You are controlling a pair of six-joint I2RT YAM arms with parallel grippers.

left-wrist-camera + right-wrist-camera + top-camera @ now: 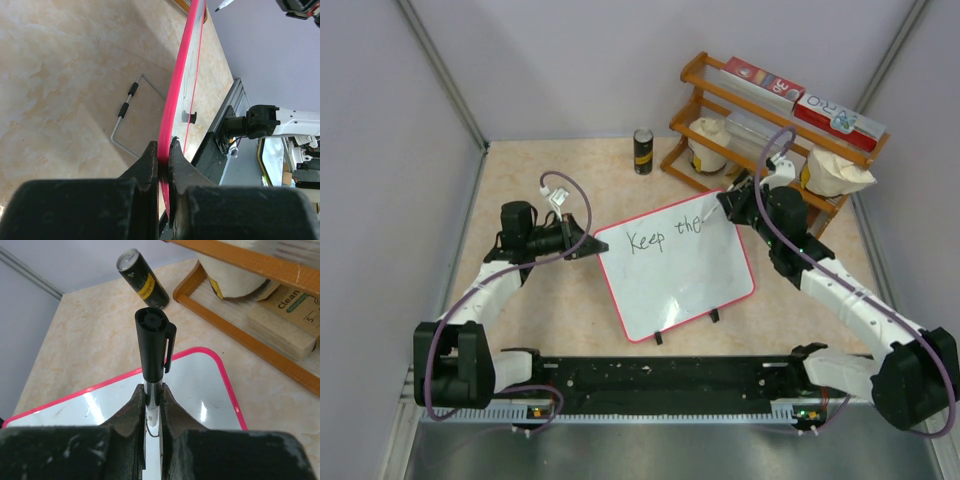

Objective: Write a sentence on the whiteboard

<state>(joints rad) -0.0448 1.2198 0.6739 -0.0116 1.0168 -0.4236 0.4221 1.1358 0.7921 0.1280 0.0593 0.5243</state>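
Top external view: the whiteboard (680, 285) stands propped at a slant on the table between your two arms. The sentence (665, 236) reads "Keep the" along its far part. Your left gripper (588, 247) is at the board's left corner. Your right gripper (725, 206) holds the marker (712, 216) just past the last letter, and contact with the surface cannot be told from here. Little white is left to the right of "the", so judge whether the next word fits there or belongs on a second line. Leave a clear gap either way.

Left wrist view: your left claw is nipped narrow on the board's pink rim (182, 65), which is seen edge-on. A wire stand (131, 107) lies on the table just beside it. Make this clamp your anchor. If the board slides under the stroke, the letters will likely smear or drift.

Right wrist view: your right claw is closed on the marker's barrel, with the black capped end (152, 335) pointing toward the camera. The tip is hidden below the fingers. Press lightly and move from the wrist in short strokes. Steer clear of the can (142, 280) and the wooden rack (240, 335) beyond the board's far corner.
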